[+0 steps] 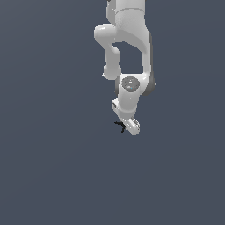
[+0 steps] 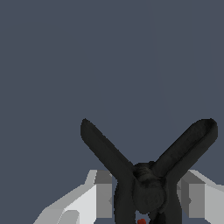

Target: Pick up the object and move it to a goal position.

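Black, spindly pronged object [image 2: 146, 183] is being gripped between the narrowly parted fingers [image 2: 98, 194] of the white robot gripper [image 1: 127, 125]. Only dark prongs are being shown outside, while the wrist view is being filled by two forked limbs over grey ground [image 1: 52, 176].

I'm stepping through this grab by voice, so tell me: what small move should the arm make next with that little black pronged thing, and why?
Probably keep the grip and carry it toward the goal. In the wrist view the black pronged thing sits between the two white fingers, so it looks already held. The exterior view shows it at the gripper tip.
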Available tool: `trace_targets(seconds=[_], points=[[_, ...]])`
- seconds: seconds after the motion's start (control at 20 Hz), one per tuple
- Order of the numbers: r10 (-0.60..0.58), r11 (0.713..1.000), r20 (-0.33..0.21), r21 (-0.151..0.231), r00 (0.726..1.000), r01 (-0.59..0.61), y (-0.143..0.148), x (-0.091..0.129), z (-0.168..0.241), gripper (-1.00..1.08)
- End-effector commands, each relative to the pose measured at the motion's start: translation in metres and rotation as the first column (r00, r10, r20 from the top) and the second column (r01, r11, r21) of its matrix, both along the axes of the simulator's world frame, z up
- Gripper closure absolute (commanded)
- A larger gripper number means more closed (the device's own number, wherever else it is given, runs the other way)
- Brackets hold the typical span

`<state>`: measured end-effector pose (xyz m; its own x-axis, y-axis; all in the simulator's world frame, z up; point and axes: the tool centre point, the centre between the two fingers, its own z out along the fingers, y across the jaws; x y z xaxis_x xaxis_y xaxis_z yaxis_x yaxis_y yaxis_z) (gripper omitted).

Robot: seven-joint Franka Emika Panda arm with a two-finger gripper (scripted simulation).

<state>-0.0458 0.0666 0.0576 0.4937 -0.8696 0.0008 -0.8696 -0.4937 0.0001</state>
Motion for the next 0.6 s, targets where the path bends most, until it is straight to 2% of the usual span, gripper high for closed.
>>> trace_targets(seconds=[0.0,0.25,0.55], points=[[-0.001,1.0,0.0,-0.001,1.0,0.001,0.021,0.01,0.009,1.08],[-0.001,1.0,0.0,-0.001,1.0,0.001,0.051,0.025,0.021,1.08],[-0.001,1.0,0.0,0.0,1.0,0.001,0.067,0.034,0.027,1.08]])
